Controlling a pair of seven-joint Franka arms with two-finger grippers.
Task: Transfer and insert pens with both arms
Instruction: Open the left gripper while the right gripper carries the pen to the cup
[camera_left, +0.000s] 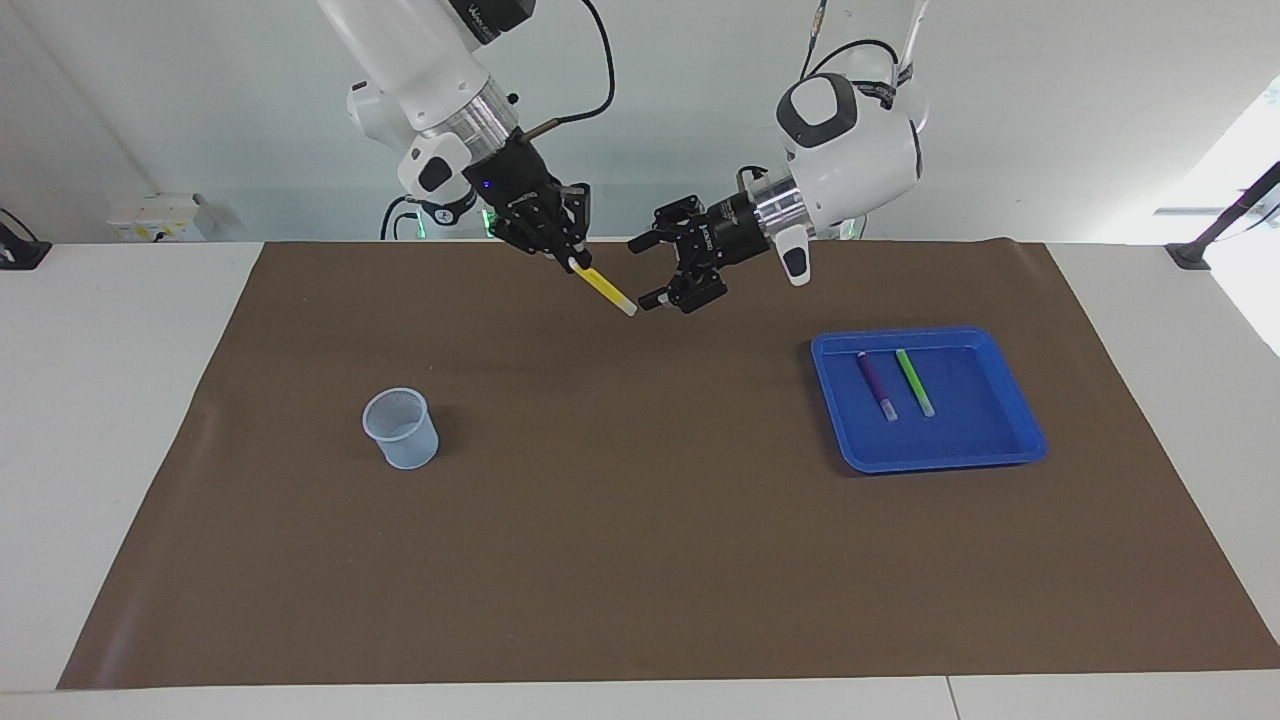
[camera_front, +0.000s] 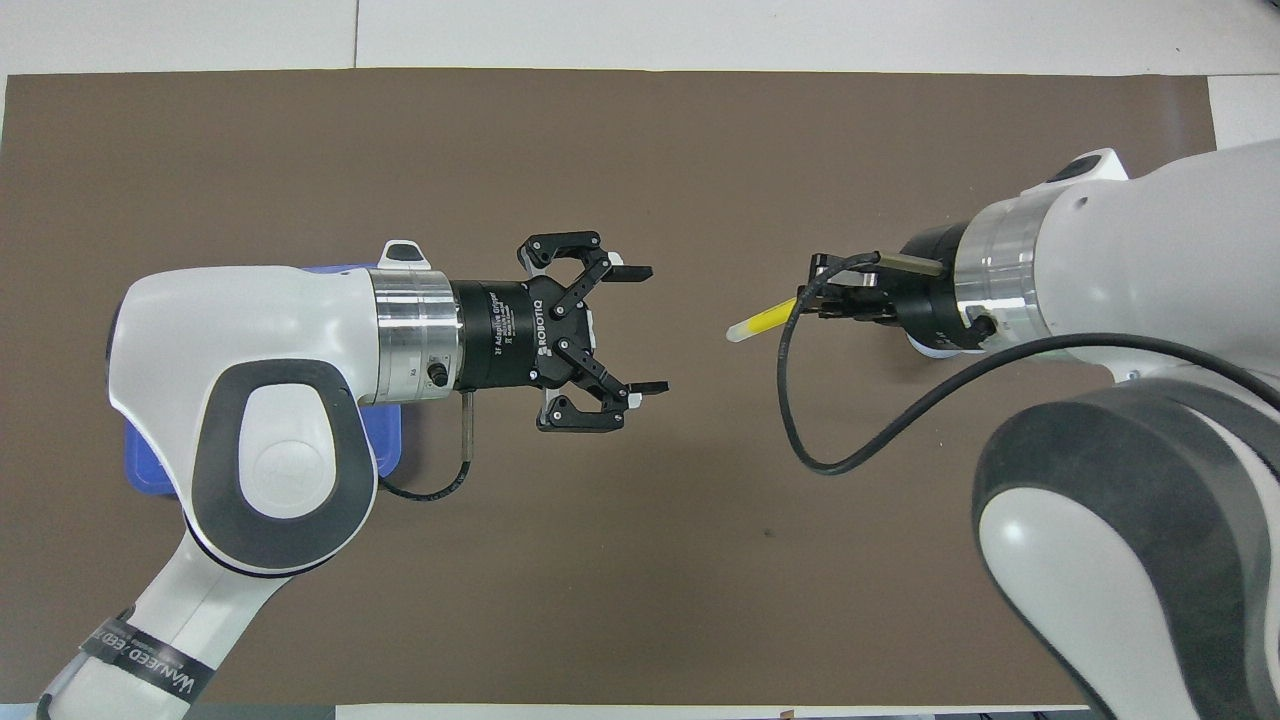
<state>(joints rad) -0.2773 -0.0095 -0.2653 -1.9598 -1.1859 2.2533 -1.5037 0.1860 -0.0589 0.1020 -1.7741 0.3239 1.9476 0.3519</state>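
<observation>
Right claw (camera_left: 572, 262) clamped on yellow pen (camera_left: 606, 290) top end; light, stiff, slippery; left claw (camera_left: 650, 270) apart, empty

Three pens in all — one yellow pen (camera_left: 603, 287) (camera_front: 762, 320), one purple pen (camera_left: 876, 385) and one green pen (camera_left: 914, 382). One blue tray (camera_left: 1010, 392) (camera_front: 385, 458). One pale cup (camera_left: 402, 429). One brown mat (camera_left: 640, 560) (camera_front: 640, 150) on one white table (camera_left: 110, 330) (camera_front: 700, 30). Two robot arms, each with one gripper — the left gripper (camera_left: 649, 271) (camera_front: 640, 329) and the right gripper (camera_left: 572, 262) (camera_front: 815, 297) — so two grippers, with two fingers apiece.
</observation>
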